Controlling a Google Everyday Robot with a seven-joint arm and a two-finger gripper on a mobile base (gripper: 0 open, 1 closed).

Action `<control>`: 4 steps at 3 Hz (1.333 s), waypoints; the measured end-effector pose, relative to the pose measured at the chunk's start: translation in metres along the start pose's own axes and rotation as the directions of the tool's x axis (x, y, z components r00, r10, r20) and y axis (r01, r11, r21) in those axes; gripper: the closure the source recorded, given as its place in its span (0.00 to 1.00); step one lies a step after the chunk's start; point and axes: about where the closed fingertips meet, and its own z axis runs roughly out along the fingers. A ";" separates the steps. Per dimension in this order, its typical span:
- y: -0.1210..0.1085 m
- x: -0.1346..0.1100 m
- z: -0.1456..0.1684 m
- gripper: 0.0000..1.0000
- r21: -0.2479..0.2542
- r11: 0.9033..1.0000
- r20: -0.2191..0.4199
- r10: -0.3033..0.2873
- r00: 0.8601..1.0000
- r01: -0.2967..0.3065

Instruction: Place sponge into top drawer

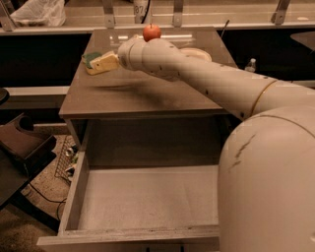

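Observation:
The sponge (91, 61), dark green over pale yellow, is at the back left of the cabinet top (138, 93). My gripper (105, 62) reaches across the cabinet top from the right and sits right against the sponge's right side. I cannot tell whether it grips the sponge. The top drawer (147, 197) is pulled fully out below the cabinet top. Its pale grey floor is bare and its thick front panel (128, 237) is nearest the camera. My arm (206, 78) hides the right part of the cabinet top and of the drawer.
A red apple (151, 32) stands at the back edge of the cabinet top. A white bowl (198, 53) lies behind the arm. A plastic bag (37, 12) lies on the far counter. A dark chair (19, 142) and cables are on the floor at left.

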 end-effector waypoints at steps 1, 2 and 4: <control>0.000 0.000 0.001 0.00 0.003 1.000 0.002 0.000 1.000 0.000; 0.006 -0.002 0.011 0.00 -0.030 1.000 -0.007 -0.002 1.000 0.002; 0.016 0.001 0.037 0.00 -0.092 0.996 -0.092 0.004 0.996 -0.013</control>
